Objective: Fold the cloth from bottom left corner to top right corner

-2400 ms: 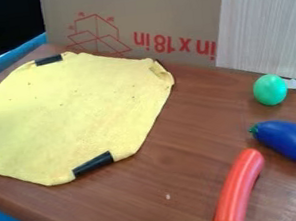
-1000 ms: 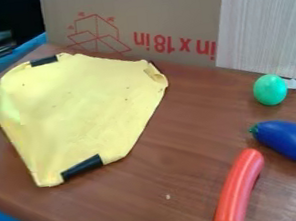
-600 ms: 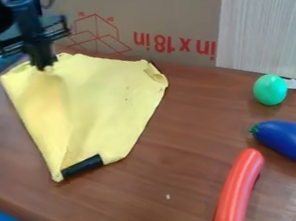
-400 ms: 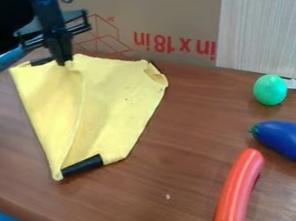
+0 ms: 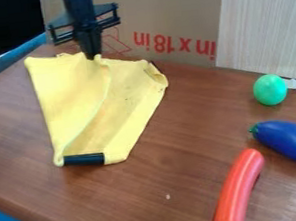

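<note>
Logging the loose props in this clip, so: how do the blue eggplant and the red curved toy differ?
The blue eggplant has a green stem end, while the red curved toy is plain red. The eggplant is short and plump, widening away from its stem; the red toy is longer, slimmer and gently bent. Both look smooth and lie on the table, apart from the yellow cloth.

Cloth's [image 5: 75, 95] plain yellow with tiny dark specks, eggplant's [image 5: 287, 140] deep blue with a green tip, egg's [image 5: 270, 89] solid green.
</note>
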`<state>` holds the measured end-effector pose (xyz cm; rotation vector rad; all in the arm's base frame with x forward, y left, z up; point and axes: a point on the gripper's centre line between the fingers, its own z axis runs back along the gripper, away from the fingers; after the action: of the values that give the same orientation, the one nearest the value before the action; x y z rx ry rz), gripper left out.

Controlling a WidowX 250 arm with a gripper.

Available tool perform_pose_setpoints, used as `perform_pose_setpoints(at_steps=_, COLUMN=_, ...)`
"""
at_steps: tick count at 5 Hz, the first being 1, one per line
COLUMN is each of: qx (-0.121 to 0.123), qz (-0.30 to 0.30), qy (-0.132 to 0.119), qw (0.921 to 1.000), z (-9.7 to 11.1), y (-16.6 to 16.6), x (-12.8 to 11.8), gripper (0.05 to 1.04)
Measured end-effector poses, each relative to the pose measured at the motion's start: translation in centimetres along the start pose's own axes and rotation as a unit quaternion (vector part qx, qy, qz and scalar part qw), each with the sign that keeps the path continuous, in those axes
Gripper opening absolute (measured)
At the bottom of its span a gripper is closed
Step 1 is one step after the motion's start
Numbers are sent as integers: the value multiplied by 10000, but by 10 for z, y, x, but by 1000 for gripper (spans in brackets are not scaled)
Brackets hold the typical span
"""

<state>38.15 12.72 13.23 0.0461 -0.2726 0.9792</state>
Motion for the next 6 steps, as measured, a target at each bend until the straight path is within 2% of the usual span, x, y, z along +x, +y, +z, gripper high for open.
perform_pose_setpoints(at_steps=2, qx=88, qz=183, qy=-18, qw=9998, z=-12, y=-39, x=-2, gripper=54)
perform_pose_setpoints(at_steps=4, qx=80, qz=213, qy=-87, qw=9997, z=-17, y=-50, x=-4, gripper=69)
perform_pose_setpoints(at_steps=5, qx=160, qz=155, qy=65, qw=9997, z=-27, y=-44, x=-14, gripper=207)
perform_pose_setpoints(at_steps=6, qx=18, qz=61, qy=-20, qw=10000, z=-16, y=-38, x=-16, gripper=461)
